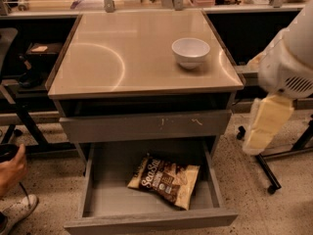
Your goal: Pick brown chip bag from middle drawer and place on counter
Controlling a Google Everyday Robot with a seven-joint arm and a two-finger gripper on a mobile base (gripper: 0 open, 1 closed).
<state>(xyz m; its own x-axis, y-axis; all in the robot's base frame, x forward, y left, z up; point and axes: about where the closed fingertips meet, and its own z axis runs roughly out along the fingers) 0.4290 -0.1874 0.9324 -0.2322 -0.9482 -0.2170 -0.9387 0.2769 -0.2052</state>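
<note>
The brown chip bag lies flat inside the open middle drawer, toward its right half, white script lettering facing up. The drawer is pulled fully out below the closed grey drawer front with orange scuff marks. The beige counter tops the cabinet. My gripper is in view. My white arm and its cream padded fingers show at the right edge, beside the cabinet at counter height, well apart from the bag.
A white bowl stands on the counter's back right. A person's hand and shoe are at the lower left. A black wheeled stand leg is on the floor at the right. Benches run along the back.
</note>
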